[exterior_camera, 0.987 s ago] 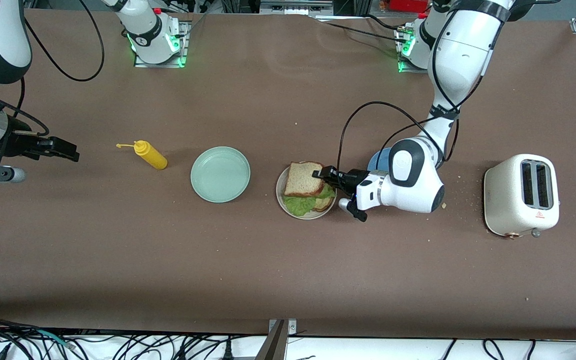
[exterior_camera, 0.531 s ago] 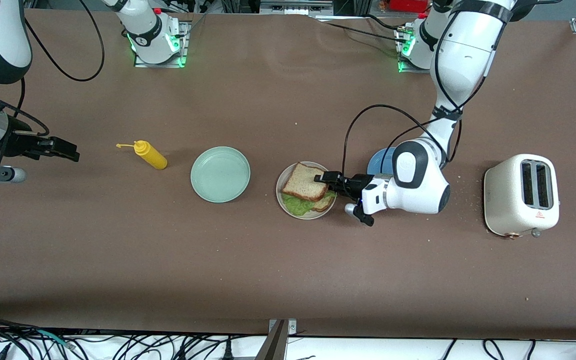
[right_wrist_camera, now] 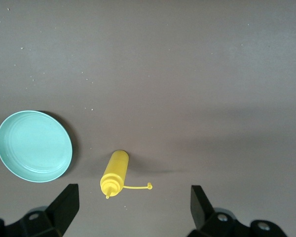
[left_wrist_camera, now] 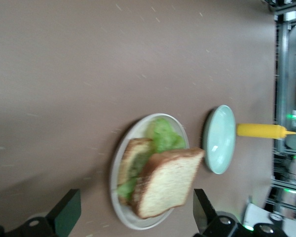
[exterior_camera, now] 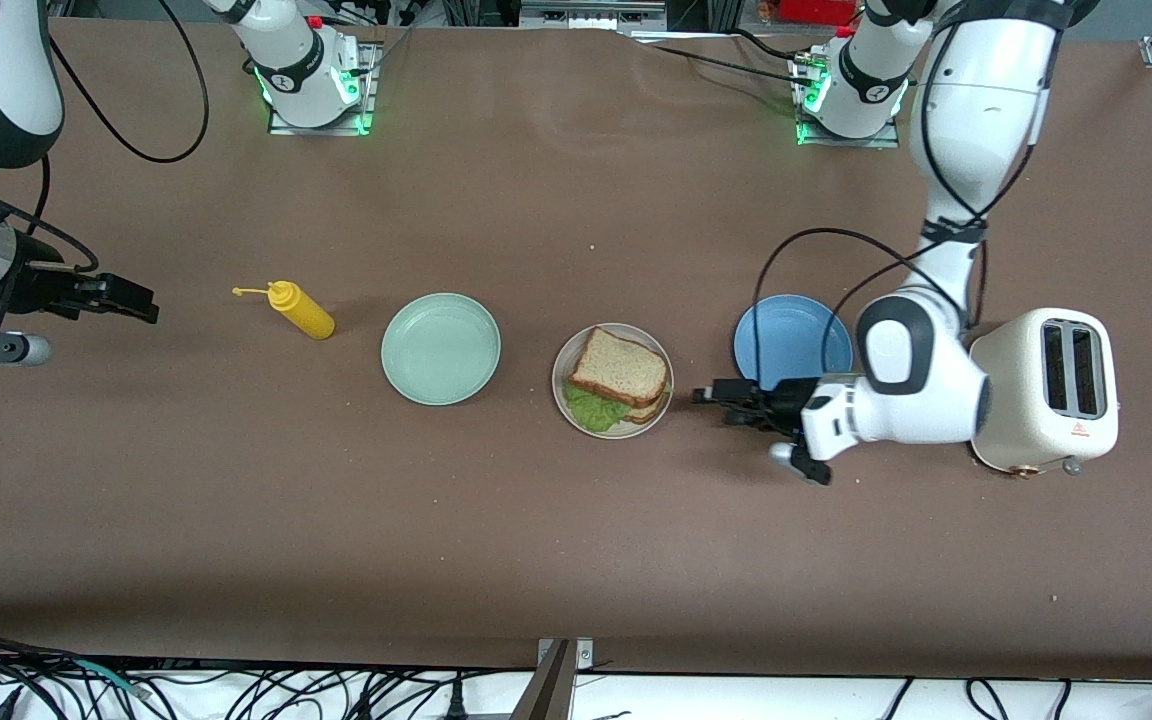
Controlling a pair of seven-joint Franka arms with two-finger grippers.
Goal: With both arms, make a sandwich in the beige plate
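Observation:
The sandwich point(exterior_camera: 621, 368) lies on the beige plate point(exterior_camera: 560, 395): a bread slice on top, green lettuce point(exterior_camera: 591, 408) sticking out under it, a second slice below. My left gripper point(exterior_camera: 711, 397) is open and holds nothing, low over the table beside the plate, toward the left arm's end. In the left wrist view its open fingers frame the sandwich point(left_wrist_camera: 165, 182) and plate rim point(left_wrist_camera: 116, 197); the left gripper point(left_wrist_camera: 135, 197) touches neither. My right gripper point(exterior_camera: 136, 300) waits open at the right arm's end, with the right gripper point(right_wrist_camera: 133, 197) above bare table.
A mint-green plate point(exterior_camera: 441, 348) and a lying yellow squeeze bottle point(exterior_camera: 303, 311) are toward the right arm's end. A blue plate point(exterior_camera: 786, 340) sits by the left arm's wrist, and a cream toaster point(exterior_camera: 1046, 390) stands at the left arm's end.
My left gripper opened and let go of the top bread slice, which now rests on the lettuce. It then drew back from the plate toward the left arm's end. The right arm stayed still.

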